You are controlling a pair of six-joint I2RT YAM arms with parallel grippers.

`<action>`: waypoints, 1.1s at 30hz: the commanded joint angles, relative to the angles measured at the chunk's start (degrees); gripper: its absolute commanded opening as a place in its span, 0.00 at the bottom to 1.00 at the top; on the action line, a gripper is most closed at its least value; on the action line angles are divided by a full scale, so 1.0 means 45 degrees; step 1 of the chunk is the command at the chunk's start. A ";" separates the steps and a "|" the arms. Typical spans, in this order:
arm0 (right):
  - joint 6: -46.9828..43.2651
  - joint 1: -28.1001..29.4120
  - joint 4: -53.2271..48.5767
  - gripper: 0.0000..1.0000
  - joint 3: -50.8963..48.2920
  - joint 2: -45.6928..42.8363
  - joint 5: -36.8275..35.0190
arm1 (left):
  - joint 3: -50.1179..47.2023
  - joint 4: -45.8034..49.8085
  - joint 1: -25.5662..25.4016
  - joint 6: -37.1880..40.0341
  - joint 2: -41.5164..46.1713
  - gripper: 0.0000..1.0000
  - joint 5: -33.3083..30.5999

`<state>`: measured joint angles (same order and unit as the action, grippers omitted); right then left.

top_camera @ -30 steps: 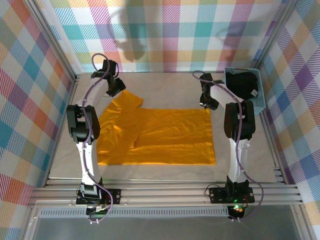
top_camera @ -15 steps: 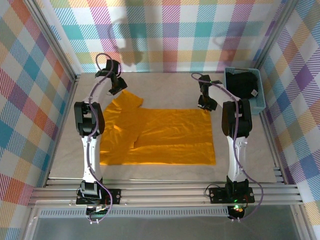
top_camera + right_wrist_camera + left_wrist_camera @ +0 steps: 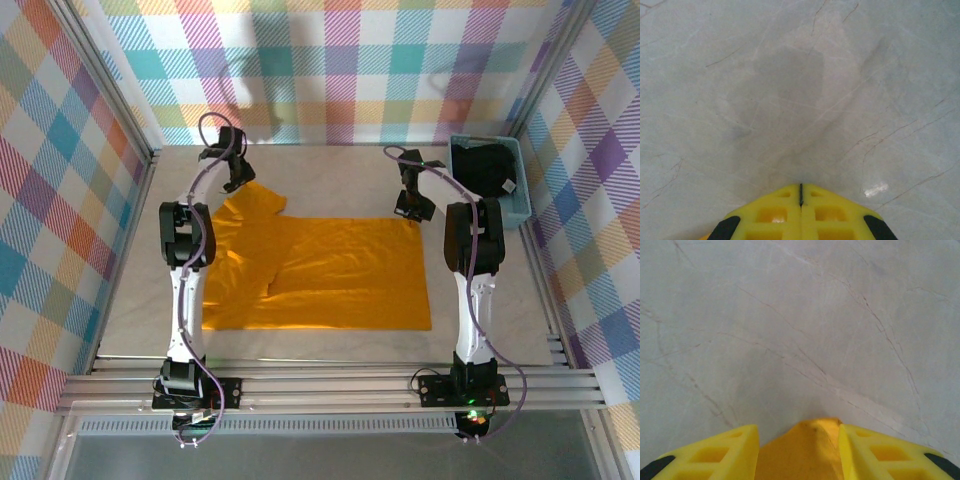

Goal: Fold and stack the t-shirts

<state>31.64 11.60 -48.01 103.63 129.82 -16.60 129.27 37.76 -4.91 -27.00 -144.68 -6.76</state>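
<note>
The orange t-shirt point(image 3: 330, 275) lay spread flat on the middle of the counter point(image 3: 520, 290), its near edge straight and one sleeve pointing to the far left. At that sleeve the left claw point(image 3: 234, 172) was partly closed, and the orange cloth lay below its two fingers, not yet gripped. At the far right corner of the shirt the right claw point(image 3: 412, 207) had its fingers pressed together; whether cloth was pinched between them I could not tell. At the far right, the black t-shirt point(image 3: 483, 168) lay bunched inside the blue basket point(image 3: 508, 214).
</note>
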 commanded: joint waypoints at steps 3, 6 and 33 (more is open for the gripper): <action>-0.0077 0.0001 -0.0667 0.00 -0.0080 -0.0539 0.0425 | 0.0606 -0.0355 -0.0485 0.0491 -0.0502 0.47 -0.0656; -0.0097 0.0001 -0.0516 0.00 -0.0336 -0.0709 0.0493 | 0.0935 0.0592 -0.0536 0.0014 -0.0854 0.45 -0.1338; -0.1212 0.0011 0.0597 0.00 -0.0655 -0.1932 0.1297 | -0.0564 0.1160 -0.0550 0.0054 0.2117 0.00 -0.0833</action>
<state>28.56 11.60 -46.17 101.12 124.81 -11.57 128.99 42.28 -7.05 -26.96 -143.72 -9.58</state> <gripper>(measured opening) 0.044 0.060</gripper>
